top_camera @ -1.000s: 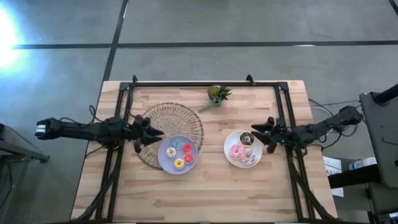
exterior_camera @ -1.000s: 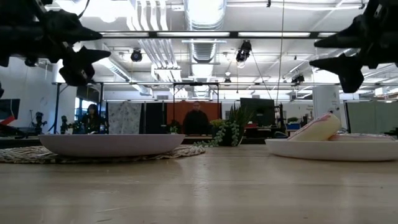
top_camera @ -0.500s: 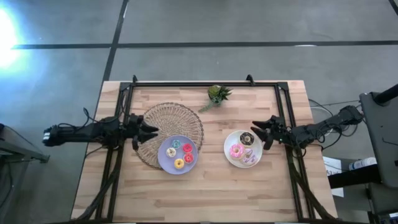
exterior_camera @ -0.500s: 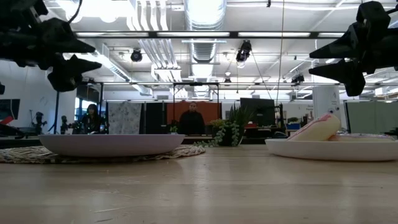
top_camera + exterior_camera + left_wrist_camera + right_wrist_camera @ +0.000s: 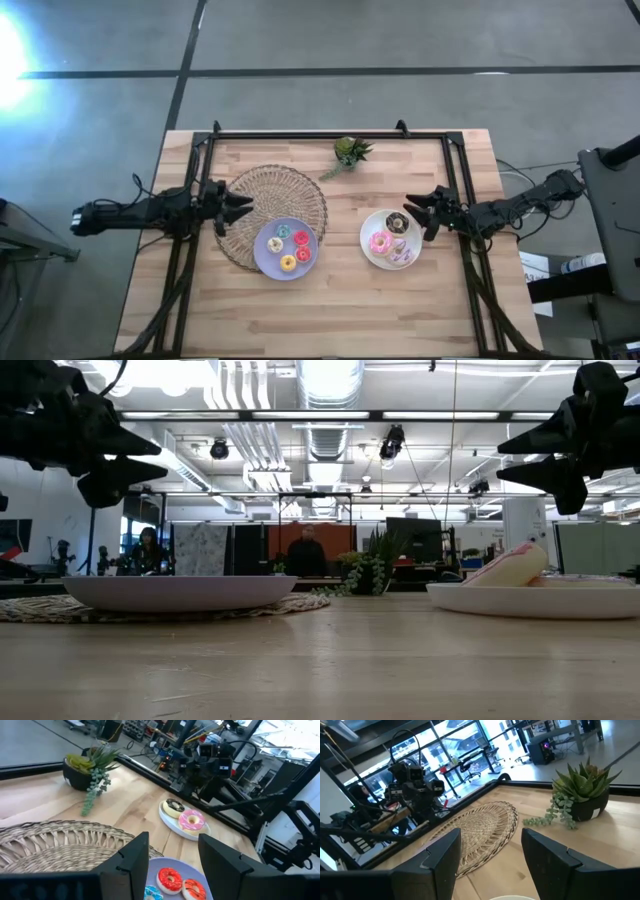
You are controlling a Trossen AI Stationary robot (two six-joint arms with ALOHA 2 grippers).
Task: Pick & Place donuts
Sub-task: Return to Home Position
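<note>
Several tiny donuts (yellow, teal, red) lie on the lilac plate (image 5: 262, 258), and the red ones (image 5: 170, 879) show in the left wrist view. The white plate (image 5: 368, 252) carries a chocolate donut (image 5: 397, 222), a pink sprinkled donut and a white donut with purple drizzle. My left gripper (image 5: 243, 207) (image 5: 172, 865) hovers open over the woven mat, left of the lilac plate. My right gripper (image 5: 417, 211) (image 5: 490, 850) hovers open just right of the white plate's far side. In the low view both grippers (image 5: 150, 455) (image 5: 515, 455) hang well above the plates.
The round woven mat (image 5: 290, 195) lies under the lilac plate's far-left part. A small green plant (image 5: 350, 152) stands near the far edge at the middle. A black frame rail (image 5: 330, 133) runs along the far edge and both sides. Bare wood fills the near half.
My left gripper has drawn back a little toward the table's left edge, away from the lilac plate, staying open. My right gripper has shifted slightly toward the far edge and sunk a bit. The donuts and plates have stayed put.
</note>
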